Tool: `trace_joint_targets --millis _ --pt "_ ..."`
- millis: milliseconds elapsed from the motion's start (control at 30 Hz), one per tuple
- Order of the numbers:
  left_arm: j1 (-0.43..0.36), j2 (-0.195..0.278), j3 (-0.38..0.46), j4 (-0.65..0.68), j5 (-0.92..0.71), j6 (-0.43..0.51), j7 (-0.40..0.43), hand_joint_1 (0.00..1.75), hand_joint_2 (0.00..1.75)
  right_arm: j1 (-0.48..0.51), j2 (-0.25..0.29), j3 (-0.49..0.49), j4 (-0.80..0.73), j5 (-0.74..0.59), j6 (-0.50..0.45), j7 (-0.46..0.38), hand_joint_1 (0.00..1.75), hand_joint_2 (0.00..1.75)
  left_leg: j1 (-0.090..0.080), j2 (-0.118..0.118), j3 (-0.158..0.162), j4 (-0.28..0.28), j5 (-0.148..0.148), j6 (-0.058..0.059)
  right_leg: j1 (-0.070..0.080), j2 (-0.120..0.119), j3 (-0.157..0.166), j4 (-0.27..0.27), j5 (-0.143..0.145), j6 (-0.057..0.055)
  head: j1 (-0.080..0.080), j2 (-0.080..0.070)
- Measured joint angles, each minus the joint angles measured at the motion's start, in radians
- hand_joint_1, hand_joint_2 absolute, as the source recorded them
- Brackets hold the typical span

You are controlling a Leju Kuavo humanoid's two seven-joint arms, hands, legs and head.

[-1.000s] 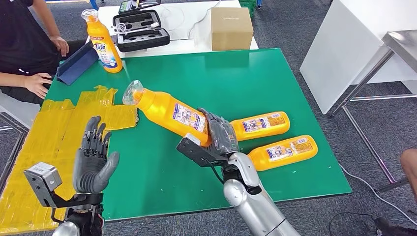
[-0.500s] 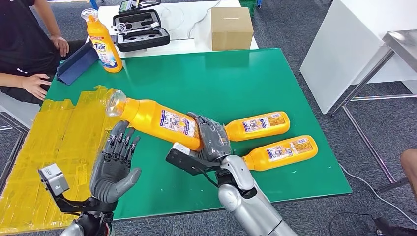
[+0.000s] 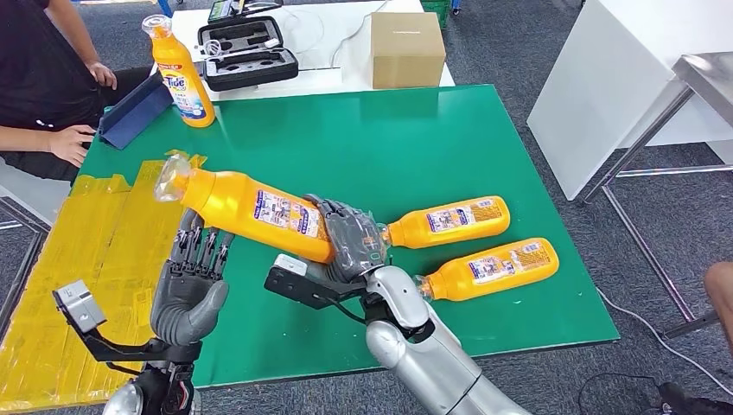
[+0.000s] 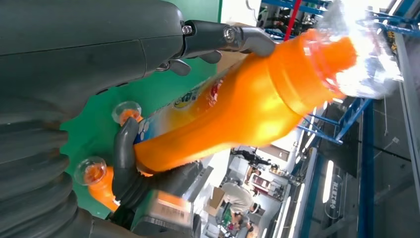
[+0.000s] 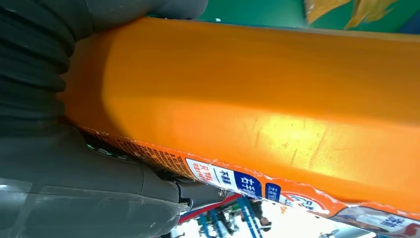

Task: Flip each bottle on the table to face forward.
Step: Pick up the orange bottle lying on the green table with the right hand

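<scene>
My right hand grips the base of an orange bottle and holds it tilted above the green table, its clear cap pointing left. The back label faces up. My left hand stands open just under the bottle's shoulder, fingers spread upward close to it. In the left wrist view the bottle crosses in front of the fingers. In the right wrist view the bottle lies against my right hand. Two more orange bottles lie on their sides at the right. An upright bottle stands at the far left.
A yellow taped patch covers the table's left part. A blue folder lies by the upright bottle. A person's hand rests at the left edge. Behind stand a cardboard box and a black case.
My right hand has carried the bottle leftward. My left hand has risen and moved right, coming in under the bottle.
</scene>
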Motion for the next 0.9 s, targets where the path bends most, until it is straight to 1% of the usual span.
trace_joint_targets --millis 100,267,467,600,633,733,767,900 --pt "-0.007 0.000 0.009 0.015 0.008 0.008 0.003 0.00 1.75 -0.007 0.002 0.030 0.000 -0.002 0.013 -0.014 1.74 1.75 0.000 0.000 0.000 0.000 0.000 0.000 0.000 0.000 0.000 0.000 0.000 0.000 0.000 0.000" --pt "-0.025 -0.002 0.015 0.047 0.022 0.015 0.015 0.00 1.75 -0.006 0.011 0.114 -0.002 -0.011 0.040 -0.037 1.73 1.75 0.000 0.000 0.000 0.000 0.000 0.000 0.000 0.000 -0.001 0.000 0.000 0.000 0.000 0.000" --pt "-0.029 -0.003 0.016 0.068 0.027 0.015 0.014 0.00 1.75 -0.009 0.016 0.144 -0.002 -0.027 0.044 -0.035 1.75 1.75 0.000 0.001 0.000 0.000 0.000 0.000 0.000 0.000 -0.001 0.000 0.000 0.000 0.000 0.000" --pt "-0.030 -0.003 0.018 0.074 0.027 0.016 0.013 0.00 1.75 -0.017 0.016 0.162 0.000 -0.072 0.072 -0.039 1.74 1.75 0.000 0.001 0.000 0.000 0.000 0.000 0.000 0.000 -0.001 0.000 0.000 0.000 0.000 0.000" --pt "-0.030 -0.003 0.019 0.075 0.027 0.017 0.012 0.11 1.75 -0.019 0.017 0.167 0.001 -0.084 0.080 -0.041 1.74 1.75 0.000 0.001 0.000 0.000 0.000 0.000 0.000 0.000 -0.001 0.000 0.000 0.000 0.000 0.000" --pt "-0.031 -0.003 0.023 0.075 0.027 0.020 0.008 1.42 1.75 -0.025 0.017 0.178 0.006 -0.104 0.094 -0.044 1.74 1.75 0.000 0.001 0.000 0.000 0.000 0.000 0.000 0.000 -0.001 0.000 0.000 0.000 0.000 0.000" --pt "-0.031 -0.003 0.023 0.075 0.027 0.021 0.008 1.75 1.75 -0.025 0.018 0.179 0.006 -0.105 0.095 -0.044 1.75 1.75 0.000 0.001 0.000 0.000 0.000 0.000 0.000 0.000 -0.001 0.000 0.000 0.000 0.000 0.000" --pt "-0.031 -0.004 0.024 0.075 0.027 0.023 0.008 1.75 1.75 -0.027 0.018 0.180 0.007 -0.109 0.097 -0.043 1.71 1.75 0.000 0.001 0.000 0.000 0.000 0.000 0.000 0.000 -0.001 0.000 0.000 0.000 0.000 0.000"
